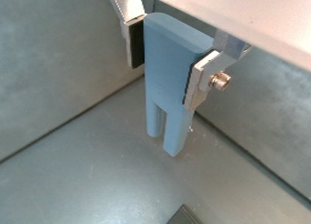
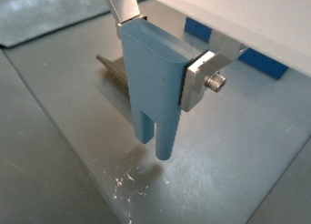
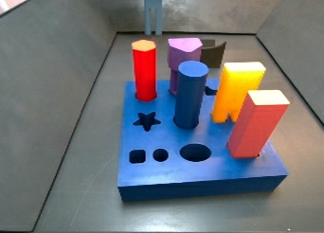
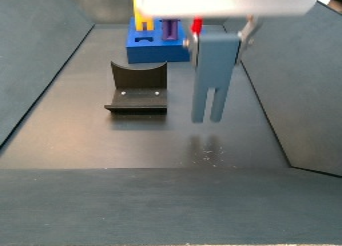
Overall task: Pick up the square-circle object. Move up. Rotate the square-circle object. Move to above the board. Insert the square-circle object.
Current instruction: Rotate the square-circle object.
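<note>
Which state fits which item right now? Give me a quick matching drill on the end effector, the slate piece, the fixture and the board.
Items:
1. end effector
2. square-circle object
3. fixture
4. board

States:
A. stands on the floor, nothing in it
B. carries upright coloured pegs
C. hangs clear of the floor, prongs down
D. shut on the slate piece

Pairs: 1-D, 2-C, 3-A, 4-B

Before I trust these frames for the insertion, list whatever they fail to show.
- Gripper: in both wrist views its fingers are cut off by the frame edge.
- Tall grey-blue two-pronged block: in a side view only the prongs and the lower part of the body show; the top edge cuts the rest.
- Bright-blue square board: its holes are not visible in either wrist view.
</note>
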Available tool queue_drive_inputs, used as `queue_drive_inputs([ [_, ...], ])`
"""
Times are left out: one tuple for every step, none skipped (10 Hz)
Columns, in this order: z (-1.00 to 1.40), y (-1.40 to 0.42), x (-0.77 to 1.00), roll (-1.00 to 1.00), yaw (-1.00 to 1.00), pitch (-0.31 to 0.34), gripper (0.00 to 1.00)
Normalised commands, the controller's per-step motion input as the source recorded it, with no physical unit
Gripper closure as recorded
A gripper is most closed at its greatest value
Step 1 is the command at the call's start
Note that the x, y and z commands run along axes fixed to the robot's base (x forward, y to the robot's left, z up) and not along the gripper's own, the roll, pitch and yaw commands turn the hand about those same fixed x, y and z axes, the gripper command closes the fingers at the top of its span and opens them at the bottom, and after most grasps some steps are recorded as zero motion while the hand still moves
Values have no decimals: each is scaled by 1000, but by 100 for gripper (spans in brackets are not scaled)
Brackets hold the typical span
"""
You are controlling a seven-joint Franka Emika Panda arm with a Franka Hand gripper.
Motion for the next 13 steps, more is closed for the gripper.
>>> queue_drive_inputs([
  [645,-1000,-221,0,0,0,100],
  [571,-1000,-215,24,21,-13,100],
  [553,-1000,-219,47,28,-29,100],
  [503,-1000,-207,82,32,-23,100],
  [451,-1000,-187,98,33,5,100],
  [411,-994,-162,107,32,32,100],
  [259,-713,-104,111,33,55,100],
  [152,-501,-60,111,31,53,100],
  [83,-284,-35,103,30,54,100],
  [0,0,0,38,-1000,11,100],
  [-3,12,0,34,-1000,10,100],
  [-1,13,5,26,-1000,8,100],
  [0,10,6,27,-1000,9,100],
])
